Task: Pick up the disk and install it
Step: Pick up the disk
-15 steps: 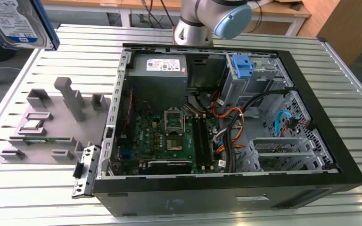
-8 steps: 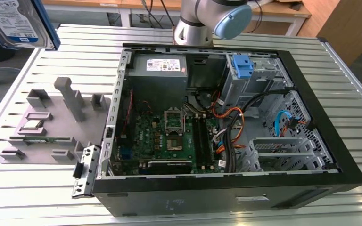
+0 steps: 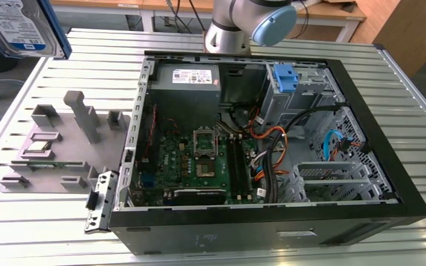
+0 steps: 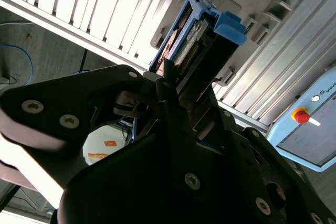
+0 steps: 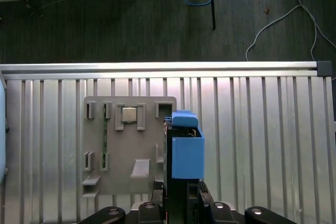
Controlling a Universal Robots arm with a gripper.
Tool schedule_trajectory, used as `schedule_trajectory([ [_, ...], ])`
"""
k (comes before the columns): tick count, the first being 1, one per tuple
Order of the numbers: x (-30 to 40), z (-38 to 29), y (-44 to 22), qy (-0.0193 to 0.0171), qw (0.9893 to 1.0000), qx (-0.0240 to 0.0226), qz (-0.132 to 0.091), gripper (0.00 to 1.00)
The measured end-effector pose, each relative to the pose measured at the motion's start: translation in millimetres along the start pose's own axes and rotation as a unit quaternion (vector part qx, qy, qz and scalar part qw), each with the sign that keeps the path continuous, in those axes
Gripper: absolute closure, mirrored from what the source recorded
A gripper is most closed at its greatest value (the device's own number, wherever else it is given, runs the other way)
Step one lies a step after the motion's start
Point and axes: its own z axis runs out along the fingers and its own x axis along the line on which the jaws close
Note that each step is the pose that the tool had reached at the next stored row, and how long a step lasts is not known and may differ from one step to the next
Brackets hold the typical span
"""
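The slatted aluminium bench (image 3: 420,100) carries nearly everything here. The open computer case (image 3: 390,183) lies flat on it, side panel off, motherboard (image 3: 198,160) facing up. The grey fixture plate (image 3: 65,149) sits just beside the case, on the exterior view's left.

The disk (image 3: 17,25) is off the bench altogether. It hangs in the air at the exterior view's far left, out past the fixture plate, with its labelled face turned toward that camera. In the first wrist view the claw (image 5: 182,200) is closed tight on one end of the disk, its black fingers (image 4: 157,145) pinching the flat faces. The disk's long axis runs straight out from the claw, and the blue bracket (image 5: 187,156) wraps the free end. Seen from above, the disk hovers over one edge of the fixture plate.

The case lies to the exterior view's right of the disk. Its metal drive cages (image 3: 324,172) sit along the side farthest from the disk, and one bay already holds a bare blue bracket (image 3: 283,77). The case wall (image 3: 142,111) stands between disk and cages, and loose cables (image 3: 272,138) cross the interior. I judge the air above the case open, but entry into the cages tight.
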Motion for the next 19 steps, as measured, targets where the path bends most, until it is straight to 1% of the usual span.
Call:
schedule_trajectory([
  [10, -0.1, 0.0, -1.3, 0.0000, 1.0000, 0.0000, 0.000, 0.65],
  [14, -0.2, -0.1, -3.4, 0.0000, 1.0000, 0.0000, 0.000, 0.65],
  [19, -0.2, -0.1, -3.7, 0.0000, 1.0000, 0.0000, 0.000, 0.65],
])
